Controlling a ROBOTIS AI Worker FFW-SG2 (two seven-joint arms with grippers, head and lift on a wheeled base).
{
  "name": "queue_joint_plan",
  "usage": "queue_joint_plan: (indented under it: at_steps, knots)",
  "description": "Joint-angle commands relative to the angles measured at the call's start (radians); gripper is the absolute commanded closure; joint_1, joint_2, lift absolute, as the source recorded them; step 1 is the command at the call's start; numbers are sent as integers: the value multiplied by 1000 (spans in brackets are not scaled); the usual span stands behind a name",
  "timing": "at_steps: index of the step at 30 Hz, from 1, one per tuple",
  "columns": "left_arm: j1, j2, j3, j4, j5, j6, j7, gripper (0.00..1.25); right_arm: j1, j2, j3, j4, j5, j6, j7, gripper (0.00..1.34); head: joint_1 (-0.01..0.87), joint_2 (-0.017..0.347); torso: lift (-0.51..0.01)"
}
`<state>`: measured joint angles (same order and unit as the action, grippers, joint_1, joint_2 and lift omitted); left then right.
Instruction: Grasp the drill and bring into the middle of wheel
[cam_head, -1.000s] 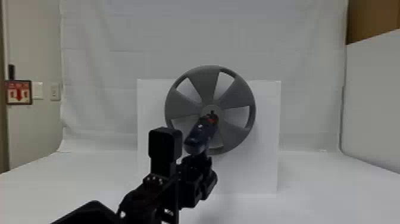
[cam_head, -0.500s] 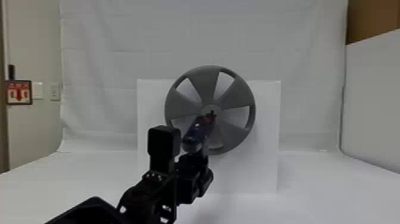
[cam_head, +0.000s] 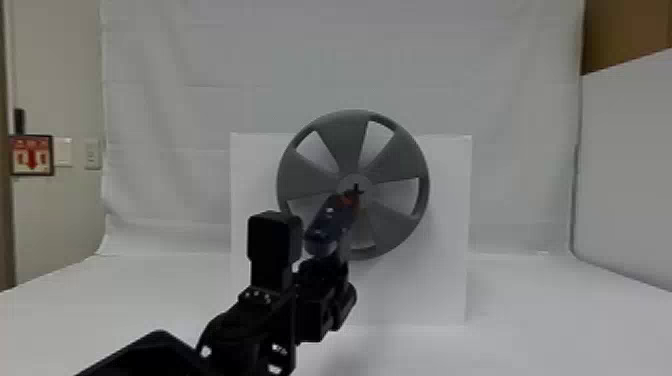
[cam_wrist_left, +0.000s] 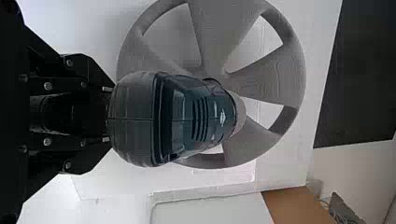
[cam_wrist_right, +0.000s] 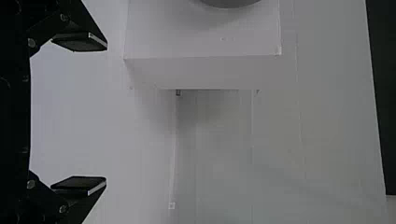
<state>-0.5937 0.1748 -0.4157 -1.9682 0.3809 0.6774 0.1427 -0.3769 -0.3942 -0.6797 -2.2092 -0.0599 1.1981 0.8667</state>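
While the left pincer (cam_wrist_left: 108, 115) grips the drill (cam_head: 330, 222) beneath its body, the tool slants away from the near left, its dark tip (cam_head: 356, 189) lined up over the hub (cam_head: 349, 179) of the wheel (cam_head: 350, 137). Whether they touch, I can't tell. The wheel is upright against a white box (cam_head: 440, 250) farther back on the counter (cam_head: 525, 320). The right pincer (cam_wrist_right: 106, 114) waits over to the right, its fingers wide apart and holding nothing.

I'd guess this is the final lining-up. With the drill at an angle, pressing on could make the tip skid off the hub's centre; too hard a push might twist the tool in the fingers, or rock the box if it isn't fixed.
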Motion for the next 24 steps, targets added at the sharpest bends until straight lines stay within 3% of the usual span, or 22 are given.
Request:
queue_joint_plan:
  at_steps: [1, 24]
  knots:
    - [0, 0, 0, 0, 0, -1, 0, 1225, 1, 0, 0, 0, 0, 0, 0, 266, 54, 31, -403]
    - [0, 0, -2, 5, -4, -2, 0, 1223, 0, 0, 5, 0, 5, 2, 0, 266, 54, 31, -403]
